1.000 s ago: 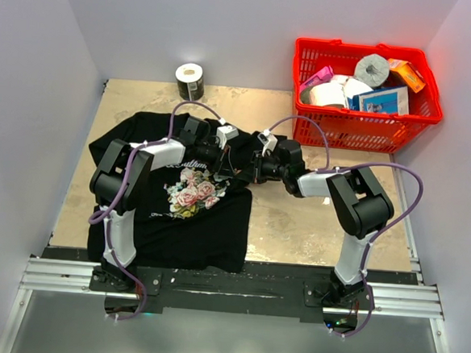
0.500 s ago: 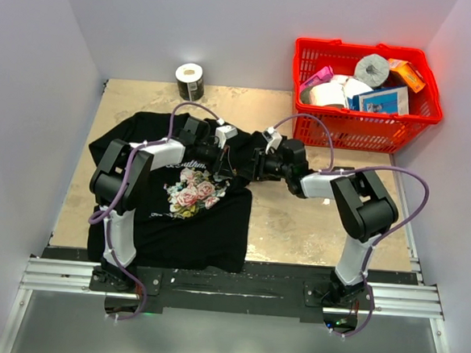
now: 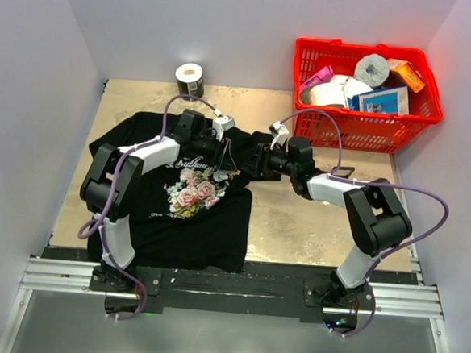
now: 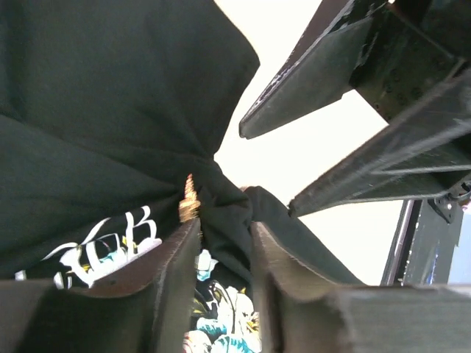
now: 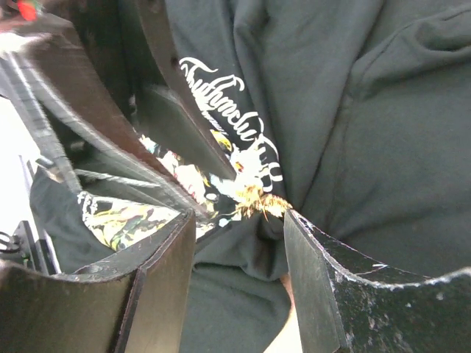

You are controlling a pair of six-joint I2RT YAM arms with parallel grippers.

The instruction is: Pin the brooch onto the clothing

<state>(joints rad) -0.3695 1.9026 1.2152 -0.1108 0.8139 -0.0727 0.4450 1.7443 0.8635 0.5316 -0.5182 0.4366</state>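
Note:
The clothing point(image 3: 176, 213), a black T-shirt with printed pink roses and white script, lies on the left of the table. Its right edge is bunched into a raised fold point(image 4: 221, 198) between both grippers. The brooch point(image 4: 189, 202) shows as a tiny golden-glinting bit stuck at that fold, just past my left finger point(image 4: 165, 287). In the right wrist view the brooch point(image 5: 257, 200) sits on the cloth by the lettering. My left gripper point(image 4: 223, 232) stands open above the fold. My right gripper point(image 5: 239, 220) is open, facing it over the cloth point(image 5: 353, 110). From above, left gripper point(image 3: 225, 153) and right gripper point(image 3: 257, 158) nearly meet.
A red basket point(image 3: 360, 130) full of packets and rolls stands at the back right. A roll of tape point(image 3: 190, 80) sits at the back wall. Bare tan tabletop point(image 3: 313, 222) lies right of the shirt. Side walls close in on both sides.
Both grippers have gone from shut to open at the shirt's fold. Both arms have risen a little over the cloth.

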